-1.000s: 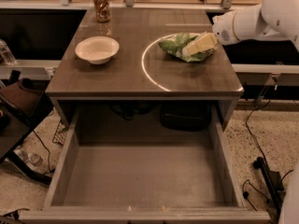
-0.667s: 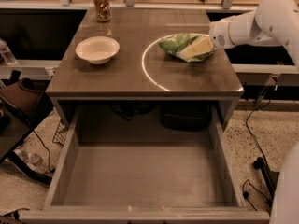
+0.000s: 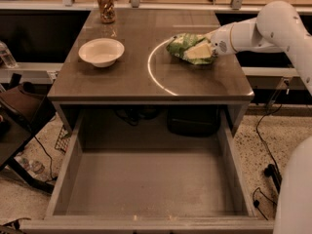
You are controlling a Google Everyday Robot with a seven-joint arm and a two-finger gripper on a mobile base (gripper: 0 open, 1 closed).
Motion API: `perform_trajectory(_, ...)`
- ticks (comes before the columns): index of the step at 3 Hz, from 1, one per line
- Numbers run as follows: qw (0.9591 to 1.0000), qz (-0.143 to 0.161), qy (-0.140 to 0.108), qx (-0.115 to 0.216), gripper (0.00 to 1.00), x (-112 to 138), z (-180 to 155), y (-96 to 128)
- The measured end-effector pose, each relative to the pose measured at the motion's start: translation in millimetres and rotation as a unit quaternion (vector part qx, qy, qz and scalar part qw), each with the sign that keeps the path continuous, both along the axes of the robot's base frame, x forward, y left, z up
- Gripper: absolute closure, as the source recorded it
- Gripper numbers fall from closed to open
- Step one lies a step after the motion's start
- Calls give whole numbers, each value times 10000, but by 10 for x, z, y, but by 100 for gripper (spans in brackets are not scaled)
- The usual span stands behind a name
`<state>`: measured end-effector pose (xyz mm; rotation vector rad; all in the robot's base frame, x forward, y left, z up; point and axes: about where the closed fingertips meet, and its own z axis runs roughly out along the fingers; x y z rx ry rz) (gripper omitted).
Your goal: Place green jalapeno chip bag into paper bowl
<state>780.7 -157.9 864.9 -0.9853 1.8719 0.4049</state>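
Green jalapeno chip bag lying flat on the right half of the desk, just inside a thin bright arc of reflected light. The claw meets the bag at its right end, the white arm reaching in from the right edge of the view. Whether the claw has gripped the bag or only rests against it cannot be told.

The paper bowl stands upright and empty on the left half of the desk, well apart from the bag, with bare surface between them. A lidded brownish jar stands at the far left corner, beyond the bowl. An open drawer projects below the desk's front edge.

Judged step: securing the bag before transport. A hold on one end of a glossy, wrinkly bag is likely to slip or let it swing, so a firm pinch on a fold is advisable. The lift should clear the bowl's flared rim. Travel runs leftward, kept away from the jar and the front edge, with release centred over the bowl, since the bag looks about as wide as it.
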Motion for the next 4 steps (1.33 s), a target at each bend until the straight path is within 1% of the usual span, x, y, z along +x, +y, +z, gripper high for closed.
perform_trajectory(1,10000,22,15,4,64,6,-22,31)
perform_trajectory(2,10000,51,37,10,95,13,-52,72)
perform_trajectory(3,10000,71,52,-7,100,23,-63,100)
perform_trajectory(4,9999,93,67,-57,100,42,-57,127)
